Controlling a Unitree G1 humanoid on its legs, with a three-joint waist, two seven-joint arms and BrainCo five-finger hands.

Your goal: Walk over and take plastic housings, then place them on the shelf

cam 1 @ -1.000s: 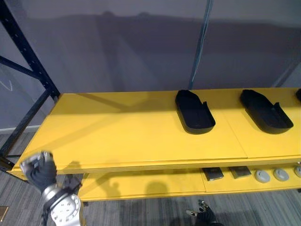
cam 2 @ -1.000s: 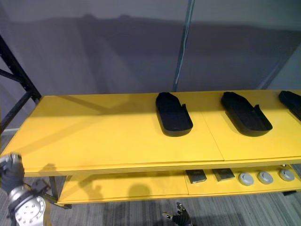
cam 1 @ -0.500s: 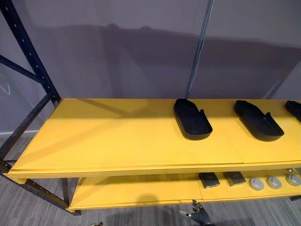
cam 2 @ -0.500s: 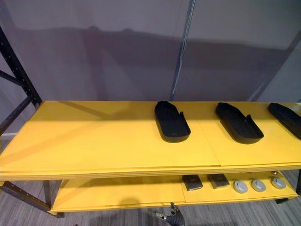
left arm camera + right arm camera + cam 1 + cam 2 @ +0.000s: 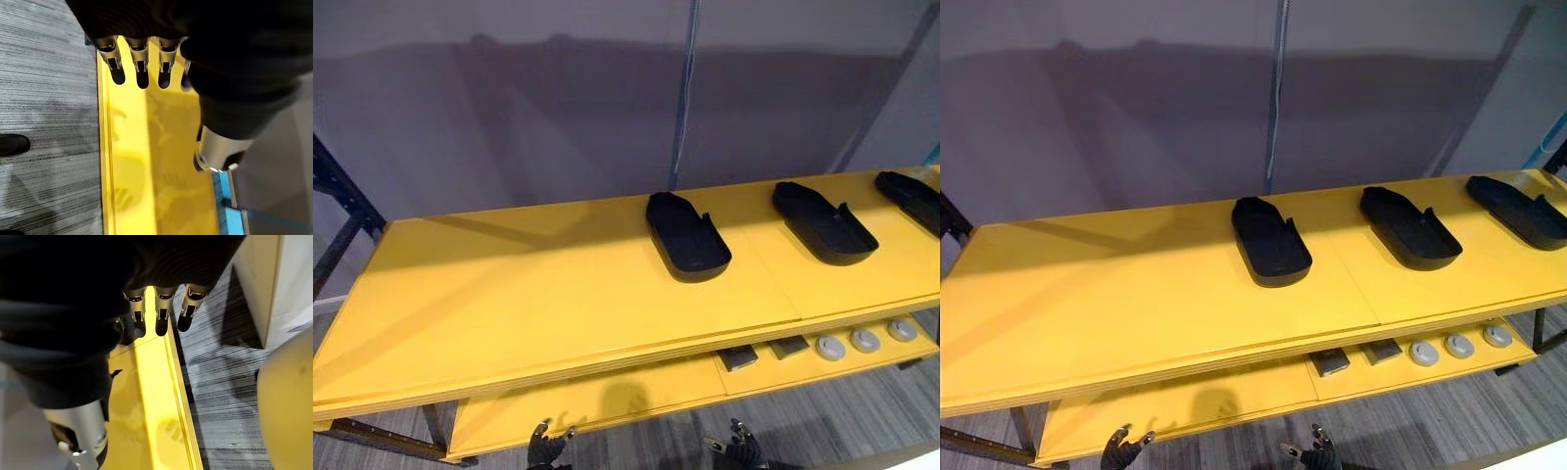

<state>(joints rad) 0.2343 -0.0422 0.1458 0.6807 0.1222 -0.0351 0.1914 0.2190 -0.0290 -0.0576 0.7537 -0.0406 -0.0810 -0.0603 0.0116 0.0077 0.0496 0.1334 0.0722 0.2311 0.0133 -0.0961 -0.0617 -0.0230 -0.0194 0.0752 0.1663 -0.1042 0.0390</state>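
I had both hands hanging low in front of the shelf point(image 5: 558, 304), the left hand point(image 5: 546, 452) and the right hand point(image 5: 736, 452) each with its fingers loosely apart and nothing in them. That suited walking rather than reaching. The wrist views agreed: straight fingers point(image 5: 140, 61) over the yellow edge and the grey floor point(image 5: 44, 98).

Three black plastic housings lay hollow side up on the top deck: the nearest housing point(image 5: 686, 235), the second housing point(image 5: 823, 222) and the third housing point(image 5: 1518, 211). They were well apart from one another, I judged so that each could be set down without knocking its neighbour.

On the lower deck point(image 5: 597, 406) sat grey discs point(image 5: 830, 347) and small dark blocks point(image 5: 737, 357), though I could not make out what those were.
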